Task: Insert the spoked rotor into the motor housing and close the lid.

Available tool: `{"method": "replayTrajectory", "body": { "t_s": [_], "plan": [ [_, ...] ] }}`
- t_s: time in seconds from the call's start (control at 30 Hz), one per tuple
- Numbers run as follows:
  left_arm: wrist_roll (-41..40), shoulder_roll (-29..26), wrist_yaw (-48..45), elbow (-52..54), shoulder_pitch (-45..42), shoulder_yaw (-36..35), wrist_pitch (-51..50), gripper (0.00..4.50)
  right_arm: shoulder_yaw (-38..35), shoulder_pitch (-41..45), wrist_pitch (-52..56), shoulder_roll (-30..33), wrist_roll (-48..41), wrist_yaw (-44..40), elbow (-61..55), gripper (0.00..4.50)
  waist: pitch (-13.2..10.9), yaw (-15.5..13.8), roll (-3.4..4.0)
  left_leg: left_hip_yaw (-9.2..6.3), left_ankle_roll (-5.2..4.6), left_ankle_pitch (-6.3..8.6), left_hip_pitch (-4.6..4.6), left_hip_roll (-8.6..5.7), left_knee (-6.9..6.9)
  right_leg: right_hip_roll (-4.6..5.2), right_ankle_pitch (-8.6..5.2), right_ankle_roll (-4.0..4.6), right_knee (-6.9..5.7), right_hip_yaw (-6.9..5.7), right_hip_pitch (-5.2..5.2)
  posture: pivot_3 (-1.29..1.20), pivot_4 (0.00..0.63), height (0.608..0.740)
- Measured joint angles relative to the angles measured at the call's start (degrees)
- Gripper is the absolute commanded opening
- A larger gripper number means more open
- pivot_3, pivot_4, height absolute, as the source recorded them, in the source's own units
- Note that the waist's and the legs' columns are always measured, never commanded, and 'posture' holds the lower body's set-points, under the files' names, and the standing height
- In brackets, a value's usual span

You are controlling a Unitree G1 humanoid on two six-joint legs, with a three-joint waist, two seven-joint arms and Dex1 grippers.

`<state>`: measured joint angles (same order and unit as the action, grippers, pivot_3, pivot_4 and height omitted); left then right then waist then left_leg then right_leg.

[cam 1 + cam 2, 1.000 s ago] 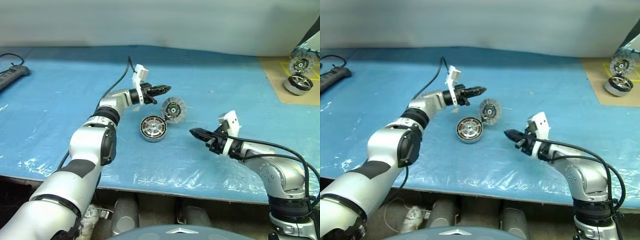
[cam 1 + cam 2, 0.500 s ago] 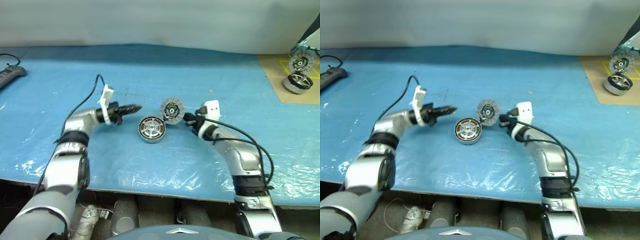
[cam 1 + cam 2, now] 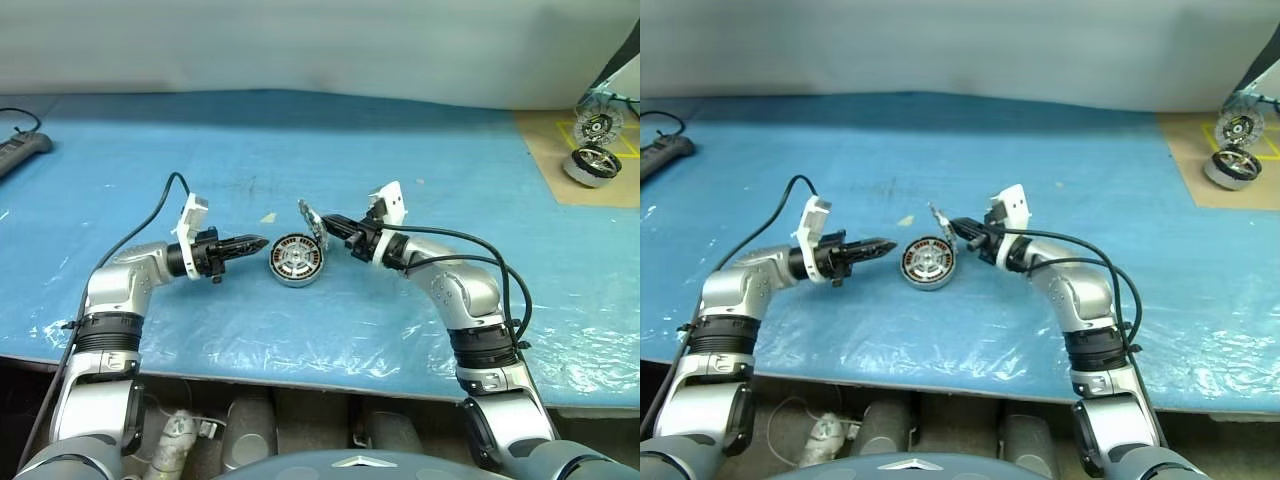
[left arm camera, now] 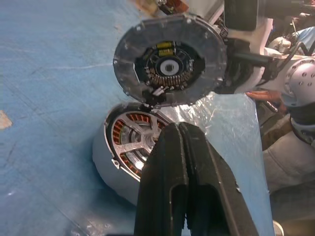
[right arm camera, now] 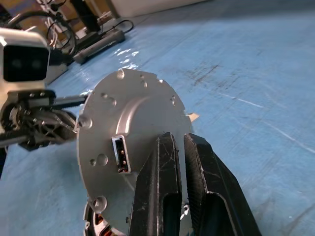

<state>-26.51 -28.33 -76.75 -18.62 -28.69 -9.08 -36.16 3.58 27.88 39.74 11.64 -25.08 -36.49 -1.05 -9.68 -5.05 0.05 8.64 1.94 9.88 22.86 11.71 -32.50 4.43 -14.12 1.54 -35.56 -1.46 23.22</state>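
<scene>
Item one, the lid (image 3: pixel 311 219): we prop it up with our right gripper (image 3: pixel 336 225), shut fingers pressed against its back, the disc standing nearly on edge against the fingertips and above the far rim of the housing. Its patterned face with the dark centre looks toward our left gripper (image 3: pixel 254 242); its smooth grey back faces the right wrist. Item two, the motor housing (image 3: pixel 296 258): a short round can resting on the blue sheet (image 3: pixel 420 130), between our two grippers, just below and in front of the right fingertips and just beyond the left ones. Item three, the spoked rotor (image 4: pixel 139 139): it appears already seated in the can, silver spokes lying over the copper windings, so we judge that only closing remains. Item four, the left gripper: fingers pressed shut, empty, pointing level at the side of the can and apart from it. Risks noted: the lid is tilted steeply, so lowering it without levelling could catch one edge on the rim and jam or skew it; the disc only leans on the fingertips and could slip or fall; an unsteadied can could slide on the slick plastic if pushed sideways.
</scene>
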Motion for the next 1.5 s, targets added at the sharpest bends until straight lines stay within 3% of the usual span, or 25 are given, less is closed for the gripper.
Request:
{"method": "replayTrajectory", "body": {
  "t_s": [0.2, 0.47, 0.67, 0.83, 1.03, 1.23, 1.5],
  "plan": [
    [-1.46, -2.02, 1.91, -0.25, -0.04, -0.59, 0.18, 0.05, 1.24, 0.86, -0.80, 0.06, 0.45, -1.34, 1.42, 0.22, 0.00, 0.45, 0.00, 0.00, 0.01, 0.00, 0.01, 0.00, 0.02, -0.02, 0.01, -0.01, 0.01, 0.00, 0.00, 0.00, 0.150, 0.740],
    [-2.88, -3.62, 4.38, -3.47, -2.53, -2.53, 0.82, 0.05, 8.41, 0.92, -4.55, 1.40, 4.79, -5.63, 3.57, 0.22, 0.00, 0.94, 0.00, -0.01, 0.01, 0.00, 0.01, -0.02, -0.05, 0.00, 0.00, 0.00, -0.04, 0.03, -0.01, 0.00, 0.150, 0.740],
    [-3.98, -3.28, 5.29, -0.31, 0.31, -1.95, 0.00, 0.05, 12.12, 0.88, -9.29, 4.69, 9.06, -8.52, 4.29, 0.22, 0.01, 0.97, -0.01, -0.01, 0.01, 0.00, -0.03, 0.02, -0.09, -0.01, 0.00, 0.00, -0.09, 0.02, -0.04, 0.00, 0.150, 0.740],
    [-5.41, -1.52, 6.74, 4.15, 2.41, -0.53, -0.82, 0.00, 13.53, 0.97, -16.45, 4.48, 13.09, -8.09, 7.33, 1.54, 0.01, 1.03, -0.02, 0.01, 0.01, 0.01, -0.37, 0.04, -0.17, -0.01, -0.02, 0.04, -0.09, 0.09, -0.35, 0.00, 0.150, 0.740],
    [-6.82, -0.93, 8.62, 5.67, 2.91, -0.39, -1.57, 0.00, 8.49, 1.26, -8.60, 2.49, 6.13, -9.51, 5.47, 3.66, 0.00, 1.06, -0.01, 0.03, 0.00, 0.00, -0.40, 0.06, -0.25, -0.01, -0.01, 0.05, -0.11, 0.18, -0.35, 0.00, 0.150, 0.740],
    [-7.47, -0.94, 9.56, 5.63, 2.91, -0.42, -1.59, 0.00, 4.97, 7.12, -3.02, 2.40, 0.85, -10.06, 0.01, 3.66, 0.01, 1.05, -0.01, 0.05, 0.00, 0.00, -0.35, 0.04, -0.18, -0.04, -0.01, 0.05, -0.11, 0.15, -0.28, 0.00, 0.150, 0.740],
    [-8.58, -0.79, 11.04, 5.65, 2.70, -0.53, -1.56, 0.00, 9.54, 7.47, -5.09, 4.32, 4.85, -11.00, 1.79, 3.66, 0.00, 0.92, -0.01, 0.03, 0.02, 0.00, -0.15, 0.01, -0.16, -0.03, -0.01, 0.04, -0.08, 0.12, -0.15, 0.00, 0.150, 0.740]
  ]
}}
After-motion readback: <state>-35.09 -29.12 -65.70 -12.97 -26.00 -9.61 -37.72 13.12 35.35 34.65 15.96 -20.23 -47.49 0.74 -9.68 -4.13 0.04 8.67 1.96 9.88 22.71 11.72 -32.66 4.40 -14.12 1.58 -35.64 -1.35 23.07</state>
